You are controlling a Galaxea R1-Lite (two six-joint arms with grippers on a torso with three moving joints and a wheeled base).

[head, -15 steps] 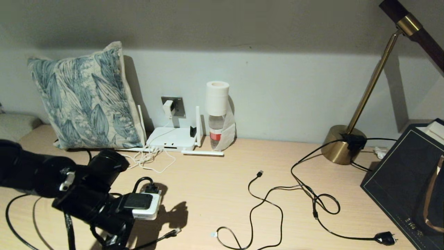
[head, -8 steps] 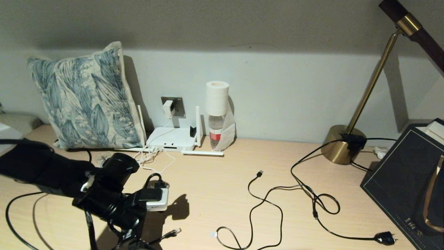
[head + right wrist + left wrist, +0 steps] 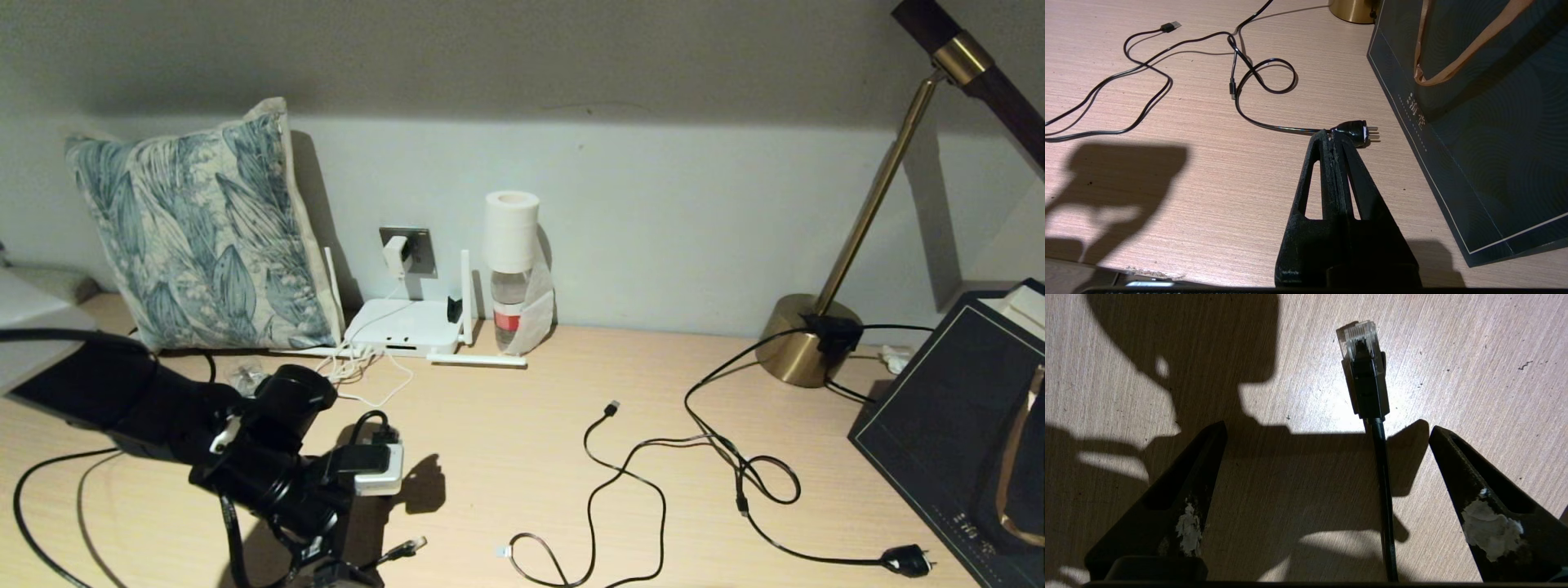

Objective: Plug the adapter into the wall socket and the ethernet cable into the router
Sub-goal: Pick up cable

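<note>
The white adapter [image 3: 396,255] sits in the grey wall socket [image 3: 418,245], and its thin white cord drops to the white router [image 3: 404,325] below. The black ethernet cable lies flat near the table's front edge, its clear clip plug [image 3: 411,543] pointing right. In the left wrist view that plug [image 3: 1360,335] lies just past my fingertips. The cable [image 3: 1384,490] runs between my fingers, closer to one of them and touching neither. My left gripper [image 3: 1327,426] is open just above the table. My right gripper [image 3: 1331,134] is shut and empty, low over the table's right front.
A leaf-print pillow [image 3: 204,229] leans left of the router. A bottle topped with a paper roll [image 3: 513,269] stands to the router's right. A thin black USB cable [image 3: 620,474] and a black plug [image 3: 906,561] lie mid-right. A brass lamp base [image 3: 804,339] and a dark gift bag [image 3: 963,425] stand far right.
My left arm has moved down and slightly right, nearing the ethernet plug. The cables and the right side have not changed.
</note>
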